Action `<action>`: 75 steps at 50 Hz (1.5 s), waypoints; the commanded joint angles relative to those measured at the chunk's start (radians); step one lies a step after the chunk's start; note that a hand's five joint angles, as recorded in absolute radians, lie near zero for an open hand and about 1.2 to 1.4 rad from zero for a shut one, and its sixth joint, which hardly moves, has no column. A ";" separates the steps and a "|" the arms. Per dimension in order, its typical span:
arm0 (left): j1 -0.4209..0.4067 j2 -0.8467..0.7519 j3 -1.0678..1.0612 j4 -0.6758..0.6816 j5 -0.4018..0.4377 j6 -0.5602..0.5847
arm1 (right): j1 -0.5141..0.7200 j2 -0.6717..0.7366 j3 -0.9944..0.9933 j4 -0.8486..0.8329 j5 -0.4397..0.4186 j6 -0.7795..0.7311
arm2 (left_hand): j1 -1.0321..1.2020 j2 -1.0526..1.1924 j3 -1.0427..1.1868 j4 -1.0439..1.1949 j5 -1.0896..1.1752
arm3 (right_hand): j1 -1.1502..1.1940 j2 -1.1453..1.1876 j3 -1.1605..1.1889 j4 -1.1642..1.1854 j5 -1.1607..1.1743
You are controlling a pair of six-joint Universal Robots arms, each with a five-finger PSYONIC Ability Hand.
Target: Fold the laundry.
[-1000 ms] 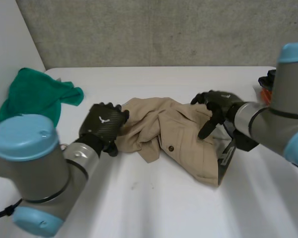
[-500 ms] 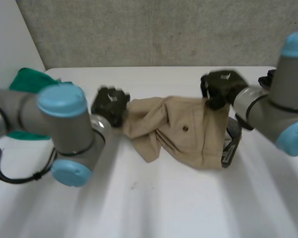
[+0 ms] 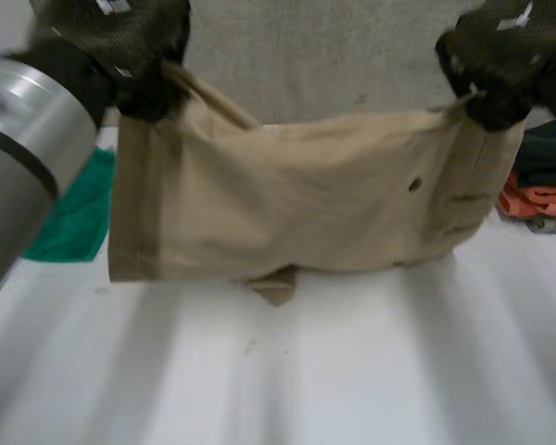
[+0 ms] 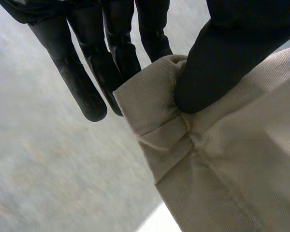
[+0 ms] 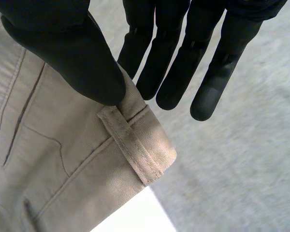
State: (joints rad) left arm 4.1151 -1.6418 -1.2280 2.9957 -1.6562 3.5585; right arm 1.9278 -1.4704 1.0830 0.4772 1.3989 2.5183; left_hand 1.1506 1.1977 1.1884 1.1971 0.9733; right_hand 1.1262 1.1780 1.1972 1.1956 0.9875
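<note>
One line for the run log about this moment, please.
left hand: pinches beige garment, one top corner | right hand: pinches other top corner | garment: hangs spread between them

I now have the khaki garment (image 3: 296, 213) up off the table (image 3: 352, 371). 1 s ago it is a crumpled heap; now it hangs spread wide betw. both hands. L hand (image 3: 134, 42) has risen from the heap's side and pinches one top corner. R hand (image 3: 496, 56) has risen too and pinches the waistband corner by a belt loop (image 5: 130, 145).
</note>
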 commanded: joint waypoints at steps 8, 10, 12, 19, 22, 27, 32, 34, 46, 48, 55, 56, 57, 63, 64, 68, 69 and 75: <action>0.024 -0.504 0.197 -0.003 -0.004 0.000 | 0.011 0.358 0.002 -0.107 0.026 -0.044 | 0.246 0.199 0.208 0.199 0.248 | 0.270 0.218 0.199 0.201 0.234; 0.028 -0.553 0.241 -0.001 -0.004 0.008 | 0.013 0.395 0.002 -0.165 0.032 -0.039 | 0.246 0.199 0.208 0.199 0.248 | 0.270 0.218 0.199 0.201 0.234; 0.031 -0.584 0.275 0.003 -0.004 0.008 | 0.013 0.424 0.000 -0.215 0.038 -0.042 | 0.246 0.199 0.208 0.199 0.248 | 0.270 0.218 0.199 0.201 0.234; 0.034 -0.705 0.649 0.195 -0.004 0.026 | 0.040 0.535 -0.199 -0.609 0.135 -0.042 | 0.246 0.199 0.208 0.199 0.248 | 0.270 0.218 0.199 0.201 0.234; 0.034 -0.698 0.845 0.336 -0.005 0.072 | 0.048 0.530 -0.293 -0.884 0.150 -0.026 | 0.246 0.199 0.208 0.199 0.248 | 0.270 0.218 0.199 0.201 0.234; 0.030 -0.643 0.886 0.452 -0.013 0.071 | 0.056 0.495 -0.310 -1.100 0.117 -0.001 | 0.246 0.199 0.208 0.199 0.248 | 0.270 0.218 0.199 0.201 0.234; 0.030 -0.586 0.797 0.456 -0.013 0.060 | 0.056 0.483 -0.295 -1.091 0.111 0.034 | 0.246 0.199 0.208 0.199 0.248 | 0.270 0.218 0.199 0.201 0.234; 0.030 -0.569 0.711 0.453 -0.011 0.039 | 0.056 0.473 -0.272 -1.073 0.112 0.043 | 0.246 0.199 0.208 0.199 0.248 | 0.270 0.218 0.199 0.201 0.234; 0.062 -0.504 0.141 0.499 -0.001 0.000 | 0.051 0.579 -0.049 -0.859 0.104 0.034 | 0.246 0.199 0.208 0.199 0.248 | 0.270 0.218 0.199 0.201 0.234; 0.059 -0.513 0.052 0.517 0.001 -0.003 | 0.053 0.622 -0.014 -0.798 0.110 0.033 | 0.246 0.199 0.208 0.199 0.248 | 0.270 0.218 0.199 0.201 0.234; 0.027 -0.520 -0.131 0.523 0.004 -0.001 | 0.049 0.645 0.077 -0.674 0.115 0.027 | 0.246 0.199 0.208 0.199 0.248 | 0.270 0.218 0.199 0.201 0.234; 0.024 -0.520 -0.146 0.522 0.004 0.000 | 0.045 0.638 0.092 -0.664 0.115 0.025 | 0.246 0.199 0.208 0.199 0.248 | 0.270 0.218 0.199 0.201 0.234; 0.021 -0.517 -0.160 0.517 0.004 0.000 | 0.042 0.628 0.106 -0.654 0.115 0.025 | 0.246 0.199 0.208 0.199 0.248 | 0.270 0.218 0.199 0.201 0.234; 0.016 -0.387 -0.287 0.477 0.001 0.002 | 0.040 0.500 0.221 -0.530 0.112 0.022 | 0.246 0.199 0.208 0.199 0.248 | 0.270 0.218 0.199 0.201 0.234; 0.014 -0.365 -0.309 0.470 0.001 0.002 | 0.040 0.484 0.236 -0.511 0.111 0.020 | 0.246 0.199 0.208 0.199 0.248 | 0.270 0.218 0.199 0.201 0.234; 0.007 -0.273 -0.407 0.421 0.001 0.011 | 0.040 0.408 0.310 -0.399 0.101 -0.004 | 0.246 0.199 0.208 0.199 0.248 | 0.270 0.218 0.199 0.201 0.234; 0.002 -0.254 -0.429 0.407 -0.001 0.011 | 0.040 0.395 0.325 -0.376 0.100 -0.015 | 0.246 0.199 0.208 0.199 0.248 | 0.270 0.218 0.199 0.201 0.234; -0.073 -0.110 -0.554 0.237 -0.001 0.016 | 0.034 0.274 0.471 -0.188 0.100 -0.170 | 0.246 0.199 0.208 0.199 0.248 | 0.270 0.218 0.199 0.201 0.234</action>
State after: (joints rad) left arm 4.1037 -1.8761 -1.6709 3.3772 -1.6562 3.5704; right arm 1.9665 -1.0908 1.4263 0.1250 1.4997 2.4828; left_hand 1.1504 1.1994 1.1917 1.2013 0.9733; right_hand 1.1262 1.1969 1.1973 1.1992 0.9974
